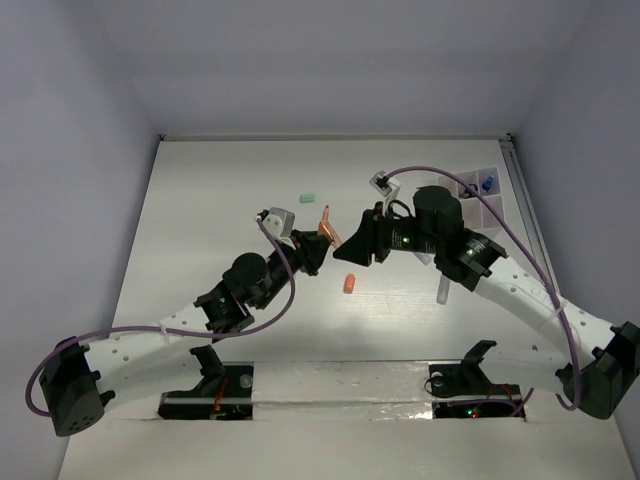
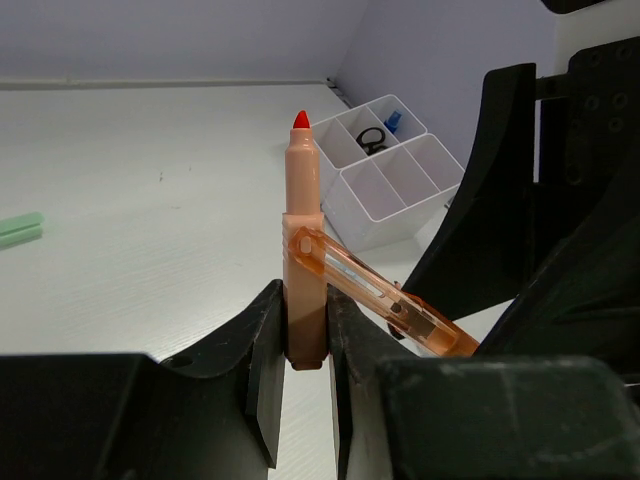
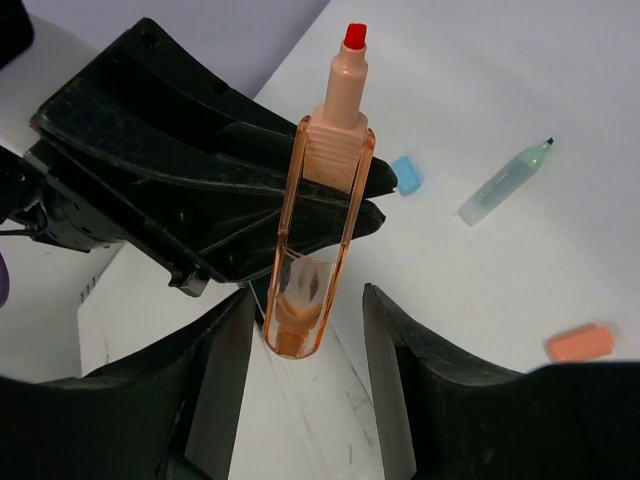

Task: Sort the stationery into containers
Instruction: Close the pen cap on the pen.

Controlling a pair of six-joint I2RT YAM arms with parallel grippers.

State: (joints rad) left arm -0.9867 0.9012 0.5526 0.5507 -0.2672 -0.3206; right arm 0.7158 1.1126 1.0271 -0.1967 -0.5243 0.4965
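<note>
Mid-air handover over the white table (image 1: 200, 200). The left gripper (image 2: 303, 320) is clamped tight on the butt end of a peach-orange plastic felt-tip pen (image 2: 302, 200), which is held clear of the table between the two arms and near its middle.

The pen's long axis runs crosswise to the left jaws. Its uncapped red tip points upward and, in the top view, towards the far edge.

A translucent orange sleeve (image 3: 320, 210), probably the pen's cap, rests one end on the barrel and slants towards the right gripper (image 3: 305, 300). That gripper's fingers stand apart on either side of the sleeve, with a gap visible on each side, so it grips nothing. How the sleeve is fixed to the pen cannot be told.

The pen is judged light, rigid and smooth. A pinch across mid-barrel should hold it well, whereas the tapered neck would likely slip and the wet nib should not be touched.

The white plastic compartment tray (image 2: 370, 225) stands far right, well apart from the pen. A mint pen (image 3: 505, 182), a small blue block (image 3: 405, 173) and a short orange piece (image 3: 580, 343) lie loose on the table.
</note>
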